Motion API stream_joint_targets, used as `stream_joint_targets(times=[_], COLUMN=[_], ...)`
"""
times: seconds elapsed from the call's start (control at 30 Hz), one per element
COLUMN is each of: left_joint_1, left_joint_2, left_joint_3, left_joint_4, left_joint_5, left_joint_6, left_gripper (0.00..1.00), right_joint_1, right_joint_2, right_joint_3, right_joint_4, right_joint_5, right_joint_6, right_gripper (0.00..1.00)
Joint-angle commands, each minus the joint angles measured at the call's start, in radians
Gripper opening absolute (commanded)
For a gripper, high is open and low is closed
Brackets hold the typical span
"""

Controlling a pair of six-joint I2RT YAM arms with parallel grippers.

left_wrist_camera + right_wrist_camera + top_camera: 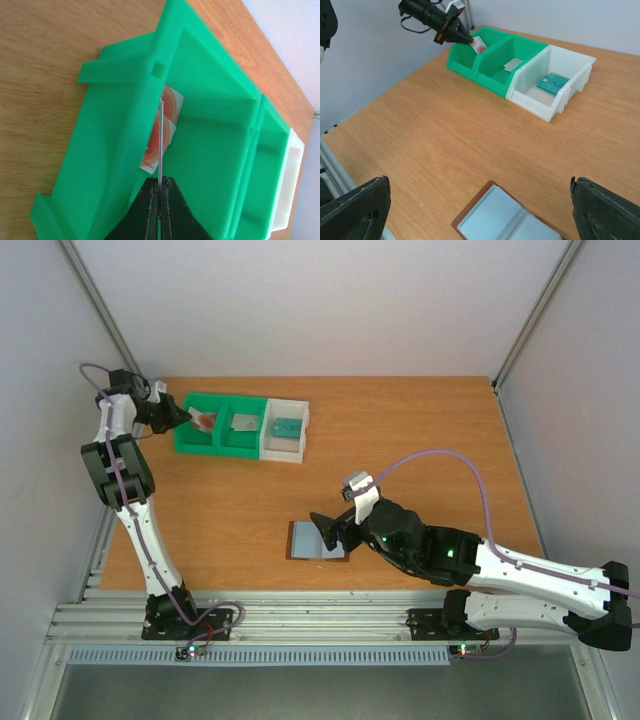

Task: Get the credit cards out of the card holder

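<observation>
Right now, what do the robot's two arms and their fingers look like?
Both arms mix white shells with black joint housings. The left arm and right arm each carry a thin purple cable. A small green light glows on the right arm. The left fingers are black and taper to a point; the right fingers look black and broad.

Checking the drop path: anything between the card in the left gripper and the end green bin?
Nothing visible. The left gripper is shut on the red-marked card, right at the end green bin's open top.
</observation>
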Motion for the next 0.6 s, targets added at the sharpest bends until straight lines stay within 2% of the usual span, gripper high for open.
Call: stream_joint_targets(times=[0.0, 0.47, 0.5, 0.57], left_joint_1=[0.005, -0.015, -0.018, -0.021], left_joint_2=[0.032, 0.077, 0.079, 0.078], left_joint_3=[0.057, 0.077, 0.082, 0.091], left_joint_4=[-0.006, 0.000, 0.001, -0.001], left_joint_5=[0.042, 0.014, 0.014, -0.008], left_joint_6=[0.011, 0.010, 0.011, 0.009], left_gripper=[0.00, 0.01, 0.02, 0.12], right_joint_1=[-0.018, -0.066, -0.070, -0.072], right_joint_2=[0.024, 0.036, 0.036, 0.035], right_joint_3=[0.045, 0.040, 0.040, 0.039], right_joint_4=[0.035, 0.039, 0.037, 0.035], right_joint_5=[0.015, -0.030, -0.033, -0.034], right_joint_6=[-0.016, 0.021, 0.023, 0.026], right_gripper=[0.98, 0.98, 0.98, 0.98])
